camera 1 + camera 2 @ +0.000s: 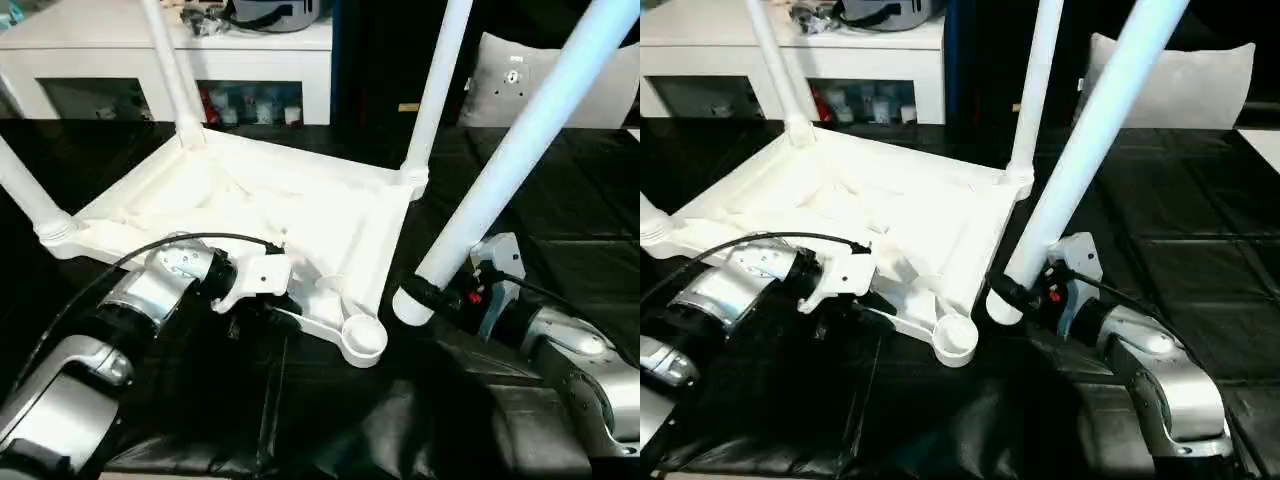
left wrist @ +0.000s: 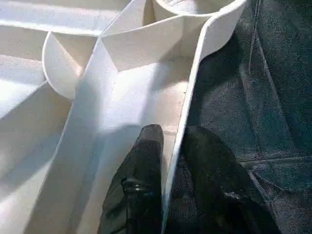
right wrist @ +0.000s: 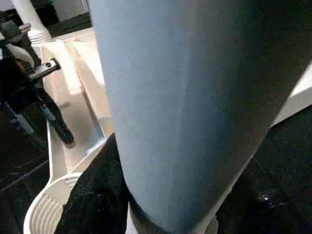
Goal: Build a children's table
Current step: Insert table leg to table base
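The white table top (image 1: 290,200) lies underside up on the black cover, ribs showing. Three white legs stand in its sockets: far left (image 1: 170,60), far right (image 1: 440,80) and near left (image 1: 25,190). The near right corner socket (image 1: 362,338) is empty. My left gripper (image 2: 173,141) straddles the top's near rim wall, one finger (image 2: 144,185) inside and one outside, pinching it. My right gripper (image 1: 440,295) is shut on the fourth leg (image 1: 530,130). That leg is tilted, its lower end hanging just right of the empty socket.
A white cabinet with glass doors (image 1: 260,50) stands behind the work surface, with clutter on top. A grey cushion (image 1: 520,80) sits at the back right. The black cover (image 1: 560,230) stretches to the right of the table top. A black cable runs along my left forearm.
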